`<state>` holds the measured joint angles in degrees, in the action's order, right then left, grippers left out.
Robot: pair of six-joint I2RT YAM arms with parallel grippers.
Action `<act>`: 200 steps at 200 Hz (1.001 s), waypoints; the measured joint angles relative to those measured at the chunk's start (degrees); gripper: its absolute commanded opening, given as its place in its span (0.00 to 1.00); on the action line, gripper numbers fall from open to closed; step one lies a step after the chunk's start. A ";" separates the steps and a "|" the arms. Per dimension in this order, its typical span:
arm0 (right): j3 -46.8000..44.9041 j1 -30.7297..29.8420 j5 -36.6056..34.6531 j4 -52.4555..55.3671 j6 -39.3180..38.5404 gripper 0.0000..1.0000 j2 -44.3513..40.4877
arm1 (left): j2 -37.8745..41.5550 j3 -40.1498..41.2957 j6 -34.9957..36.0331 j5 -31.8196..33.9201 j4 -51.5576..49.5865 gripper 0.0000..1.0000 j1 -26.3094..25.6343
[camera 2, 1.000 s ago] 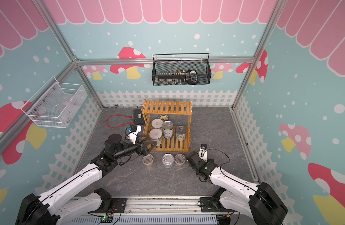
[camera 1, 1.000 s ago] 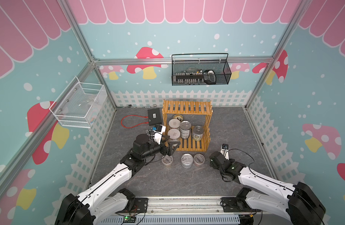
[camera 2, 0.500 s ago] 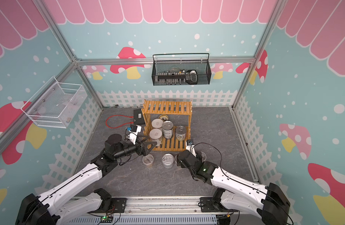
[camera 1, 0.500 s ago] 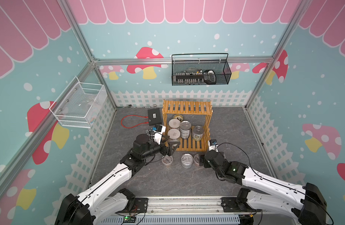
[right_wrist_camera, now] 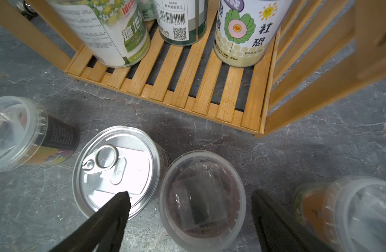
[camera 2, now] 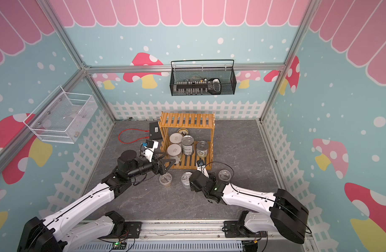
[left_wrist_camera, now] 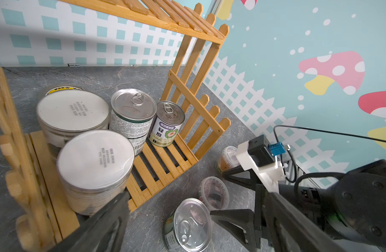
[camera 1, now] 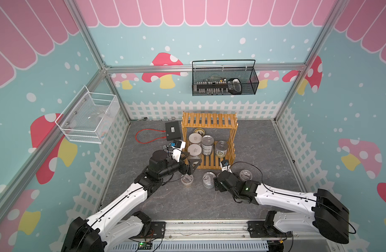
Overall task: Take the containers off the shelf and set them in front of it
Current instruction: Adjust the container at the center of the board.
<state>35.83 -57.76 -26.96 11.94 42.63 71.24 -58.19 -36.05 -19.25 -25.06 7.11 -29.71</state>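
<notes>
Shelf (camera 1: 209, 119): yellow wood slats. The lower tier held two white-lidded cans (left_wrist_camera: 95, 157) and two tins (left_wrist_camera: 133, 107).
Floor (camera 1: 166, 196), in front: three clear tubs (left_wrist_camera: 214, 193), one pull-tab tin (right_wrist_camera: 116, 168).
Left claw (camera 1: 194, 158): wide open, empty, beside the front can.
Right claw (right_wrist_camera: 188, 194): spread, empty, straddling a tub.
Advice: pinch the smooth round can below its lid — likely slippery.

Left pincer (camera 1: 193, 161), right pincer (right_wrist_camera: 190, 193): seemingly spread.

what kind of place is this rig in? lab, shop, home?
Most likely a lab robot cell dressed up as a play shop: bare aluminium frame, mushroom-print wall panels, and a small wooden shelf as a prop.
</notes>
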 measured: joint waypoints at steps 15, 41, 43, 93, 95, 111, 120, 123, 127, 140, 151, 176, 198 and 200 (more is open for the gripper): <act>0.00 0.02 0.04 -0.31 0.02 0.91 0.66 | 0.00 0.00 0.00 0.00 0.00 0.99 0.00; 0.00 0.39 0.52 -1.20 0.07 0.89 0.83 | 0.00 0.00 0.00 0.00 0.00 0.99 0.00; 0.00 0.46 0.57 -1.29 0.07 0.89 0.83 | 0.00 0.00 0.00 0.00 0.00 0.99 0.00; -0.46 2.82 1.79 -2.14 0.55 0.85 0.92 | 0.02 0.00 0.00 0.00 0.00 0.99 0.00; -0.48 2.89 1.84 -2.14 0.57 0.85 0.96 | 0.02 0.00 0.00 0.00 0.00 0.99 0.00; -0.66 3.04 2.05 -2.08 0.74 0.85 1.03 | 0.02 0.00 0.00 -0.02 0.00 0.99 0.00; -0.74 3.10 2.16 -2.10 0.74 0.84 1.03 | 0.02 0.00 0.00 -0.02 0.00 0.99 0.00; -0.81 3.15 2.21 -2.10 0.74 0.84 1.03 | 0.02 0.00 0.00 -0.02 0.00 0.99 0.00; -0.87 3.21 2.25 -2.10 0.74 0.84 1.03 | 0.02 0.00 0.00 0.00 0.00 0.99 0.00; -1.11 3.61 2.38 -2.03 0.83 0.84 1.14 | 0.02 0.00 0.00 -0.02 0.00 0.99 0.00; -1.20 3.85 2.34 -1.99 1.18 0.84 1.49 | 0.02 0.00 0.00 -0.02 0.00 0.99 0.00; -1.27 4.15 2.36 -1.95 1.57 0.84 1.53 | 0.02 0.00 0.00 -0.02 0.00 0.99 0.00; -1.42 4.24 2.36 -1.81 1.64 0.84 1.20 | 0.02 0.00 0.00 -0.02 -0.02 0.99 0.00; -1.46 4.26 2.38 -1.81 1.66 0.84 1.16 | 0.02 0.00 0.00 -0.02 -0.02 0.99 0.00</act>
<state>34.37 -53.49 -24.58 10.13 44.29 72.40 -58.17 -36.05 -19.25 -25.08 7.09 -29.71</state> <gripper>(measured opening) 0.835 0.991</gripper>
